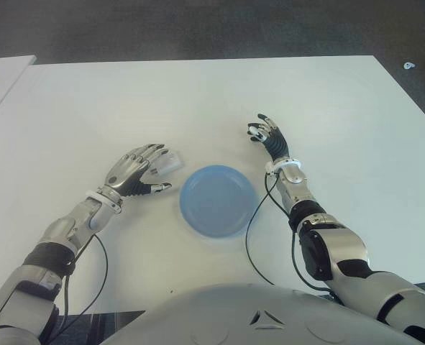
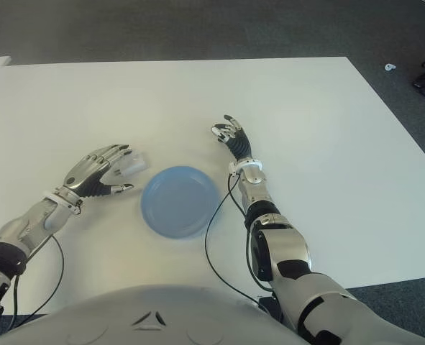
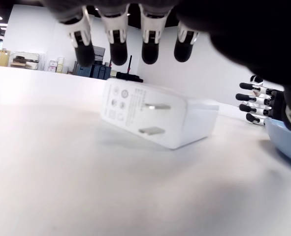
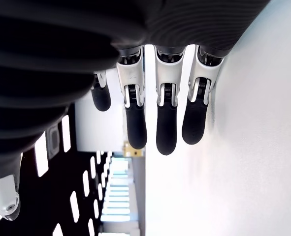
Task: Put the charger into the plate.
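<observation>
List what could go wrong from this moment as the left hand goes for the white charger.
1. The left hand hovers open over the white boxy plastic charger, which lies on its side on the smooth white table; closing fingers might push it away instead of gripping.
2. The shallow round blue plate lies close beside; a sideways nudge could shift it.

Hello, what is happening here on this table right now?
The robot's left hand hovers over a white charger lying on the white table, fingers spread above it, not gripping it yet. The blue plate beside it holds nothing. The right hand shows open on the plate's other side.
</observation>
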Robot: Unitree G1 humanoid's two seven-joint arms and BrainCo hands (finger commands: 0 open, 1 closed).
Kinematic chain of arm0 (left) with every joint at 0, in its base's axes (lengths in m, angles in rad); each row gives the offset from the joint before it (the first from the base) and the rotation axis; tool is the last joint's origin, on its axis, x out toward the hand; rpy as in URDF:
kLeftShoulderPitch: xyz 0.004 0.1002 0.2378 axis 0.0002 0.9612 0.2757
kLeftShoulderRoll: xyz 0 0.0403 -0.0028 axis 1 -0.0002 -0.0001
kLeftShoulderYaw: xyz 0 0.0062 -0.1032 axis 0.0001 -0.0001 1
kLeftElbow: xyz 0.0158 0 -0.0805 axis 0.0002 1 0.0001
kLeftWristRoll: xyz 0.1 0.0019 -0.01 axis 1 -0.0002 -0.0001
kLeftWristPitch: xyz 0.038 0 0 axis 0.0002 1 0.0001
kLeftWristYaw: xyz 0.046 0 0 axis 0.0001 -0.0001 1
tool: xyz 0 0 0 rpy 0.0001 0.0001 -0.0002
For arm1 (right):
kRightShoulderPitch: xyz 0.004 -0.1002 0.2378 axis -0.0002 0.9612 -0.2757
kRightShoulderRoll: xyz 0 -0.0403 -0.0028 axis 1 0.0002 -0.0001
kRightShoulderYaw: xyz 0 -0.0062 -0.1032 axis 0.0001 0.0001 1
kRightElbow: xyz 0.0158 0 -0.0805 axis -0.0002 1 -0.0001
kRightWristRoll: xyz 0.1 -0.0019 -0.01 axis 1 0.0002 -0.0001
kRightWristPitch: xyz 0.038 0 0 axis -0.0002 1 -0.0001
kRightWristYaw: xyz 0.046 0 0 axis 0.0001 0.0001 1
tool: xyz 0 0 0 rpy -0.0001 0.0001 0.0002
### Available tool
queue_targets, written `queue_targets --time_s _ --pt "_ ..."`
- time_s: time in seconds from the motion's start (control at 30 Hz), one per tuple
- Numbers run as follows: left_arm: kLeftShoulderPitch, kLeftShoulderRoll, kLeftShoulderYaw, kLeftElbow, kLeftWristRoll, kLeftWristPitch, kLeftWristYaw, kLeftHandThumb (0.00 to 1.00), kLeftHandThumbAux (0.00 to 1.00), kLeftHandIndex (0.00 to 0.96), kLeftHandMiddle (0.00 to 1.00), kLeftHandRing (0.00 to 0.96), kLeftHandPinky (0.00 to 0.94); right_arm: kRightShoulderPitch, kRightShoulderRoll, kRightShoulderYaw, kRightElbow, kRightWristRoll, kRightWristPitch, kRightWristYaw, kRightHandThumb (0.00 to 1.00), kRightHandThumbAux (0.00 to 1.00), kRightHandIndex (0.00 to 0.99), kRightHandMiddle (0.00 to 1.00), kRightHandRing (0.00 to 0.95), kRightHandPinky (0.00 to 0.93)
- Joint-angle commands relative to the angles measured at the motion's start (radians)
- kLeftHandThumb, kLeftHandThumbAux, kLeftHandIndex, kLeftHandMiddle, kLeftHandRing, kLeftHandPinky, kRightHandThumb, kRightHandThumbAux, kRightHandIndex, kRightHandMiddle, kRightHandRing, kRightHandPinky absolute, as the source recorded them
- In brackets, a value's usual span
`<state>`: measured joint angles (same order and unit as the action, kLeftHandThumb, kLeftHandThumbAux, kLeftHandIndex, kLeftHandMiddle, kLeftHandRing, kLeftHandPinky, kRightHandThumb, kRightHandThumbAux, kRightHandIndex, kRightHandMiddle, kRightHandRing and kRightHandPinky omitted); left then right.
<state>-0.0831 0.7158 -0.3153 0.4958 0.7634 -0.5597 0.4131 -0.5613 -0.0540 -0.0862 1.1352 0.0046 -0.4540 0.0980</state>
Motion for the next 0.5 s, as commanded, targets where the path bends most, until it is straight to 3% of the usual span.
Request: queue_targets --time_s 0.03,0.5 --pt "0.014 -0.008 0.007 0.0 -0.001 0.02 -0.012 0.136 0.282 0.0 0.0 0.0 0.0 0.071 0.01 0.008 0.059 -0.012 0.06 -0.004 0.085 0.555 0.119 0.309 0.326 0.331" --pt "-0.007 -0.025 0.016 0.008 0.032 0.106 0.042 0.172 0.293 0.0 0.0 0.0 0.0 0.07 0.012 0.01 0.062 -0.011 0.057 -0.004 0.078 0.561 0.128 0.304 0.32 0.324"
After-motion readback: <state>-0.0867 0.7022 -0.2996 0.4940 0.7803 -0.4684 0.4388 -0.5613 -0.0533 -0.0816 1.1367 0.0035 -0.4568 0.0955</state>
